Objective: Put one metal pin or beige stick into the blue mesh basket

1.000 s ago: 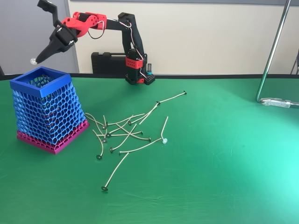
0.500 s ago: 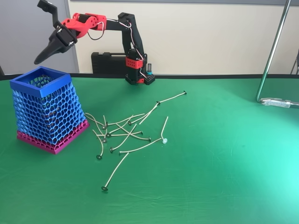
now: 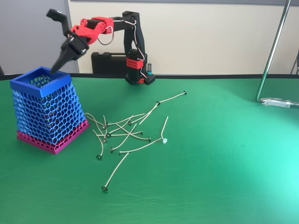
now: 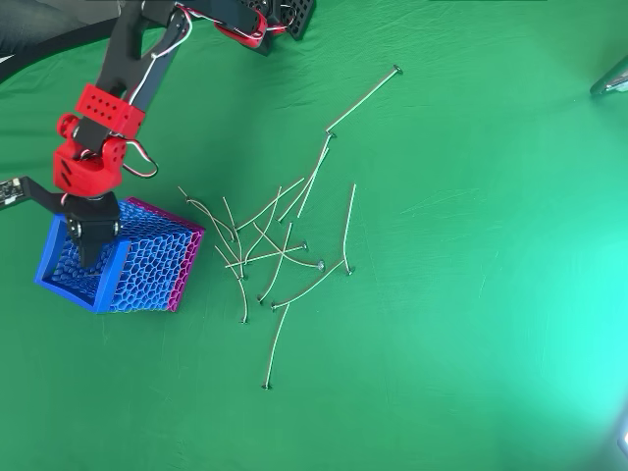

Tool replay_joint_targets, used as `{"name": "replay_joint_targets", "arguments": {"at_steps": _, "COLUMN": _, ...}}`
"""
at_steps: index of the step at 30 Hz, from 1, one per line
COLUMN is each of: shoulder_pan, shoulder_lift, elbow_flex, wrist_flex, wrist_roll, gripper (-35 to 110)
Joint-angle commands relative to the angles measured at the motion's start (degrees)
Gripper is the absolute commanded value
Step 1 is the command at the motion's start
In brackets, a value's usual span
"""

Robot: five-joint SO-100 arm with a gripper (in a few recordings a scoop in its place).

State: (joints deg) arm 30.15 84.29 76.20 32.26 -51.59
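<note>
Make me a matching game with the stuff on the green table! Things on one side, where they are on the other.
Things:
1. gripper
2. basket
3. pins
4. black case

Places:
A. scattered on the cloth beside the basket
B. at the far edge, behind the arm's base
C. standing at the left of the fixed view
D. over the basket's opening

Pairs: 1-D, 2-C, 3-A, 4-B

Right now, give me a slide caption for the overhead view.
Closed end effector poised over the blue mesh basket, metal pins scattered on the green table.
</note>
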Motion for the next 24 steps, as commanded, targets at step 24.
{"name": "replay_joint_targets", "arguments": {"at_steps": 24, "shoulder_pan": -16.35, "shoulder_lift": 40.17, "elbow_flex": 28.74, "wrist_flex": 22.94, "wrist_roll": 21.71, "gripper": 1}}
